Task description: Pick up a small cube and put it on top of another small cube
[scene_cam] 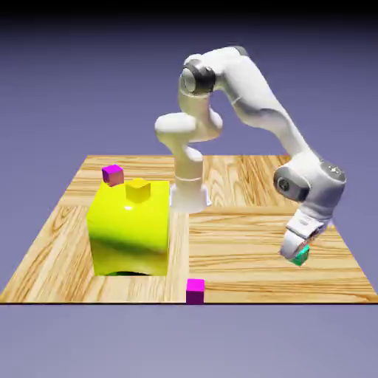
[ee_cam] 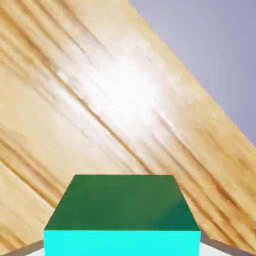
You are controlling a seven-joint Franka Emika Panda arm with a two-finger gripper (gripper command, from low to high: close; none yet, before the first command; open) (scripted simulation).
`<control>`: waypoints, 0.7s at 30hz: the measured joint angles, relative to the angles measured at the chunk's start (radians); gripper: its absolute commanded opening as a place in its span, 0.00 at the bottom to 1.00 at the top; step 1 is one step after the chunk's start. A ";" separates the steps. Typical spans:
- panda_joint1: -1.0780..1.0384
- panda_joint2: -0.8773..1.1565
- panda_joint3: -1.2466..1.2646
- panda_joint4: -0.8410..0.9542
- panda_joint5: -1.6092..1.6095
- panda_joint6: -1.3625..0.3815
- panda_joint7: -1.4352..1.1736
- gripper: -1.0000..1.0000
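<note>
Wood-grained tabletop (scene_cam: 258, 244) bears one yellow block (scene_cam: 130, 232), one small yellow cube (scene_cam: 138, 190), two magenta cubes (scene_cam: 195, 291) and one teal-green cube (scene_cam: 300, 255). Gripper (scene_cam: 297, 251) fingers pinch the teal-green cube toward the exterior view's right; only the hand view shows its bright cyan face.

We see a big yellow block (scene_cam: 129, 235) filling the exterior view's left, tiny yellow cube (scene_cam: 138, 191) at its top, magenta cube (scene_cam: 113, 175) by its upper-left edge. Another magenta cube (scene_cam: 195, 291) sits at the near edge. Bare wood right of the block, passable.
</note>
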 measured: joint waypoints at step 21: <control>-0.301 -0.761 -0.513 -0.294 0.168 -0.405 -0.068 0.00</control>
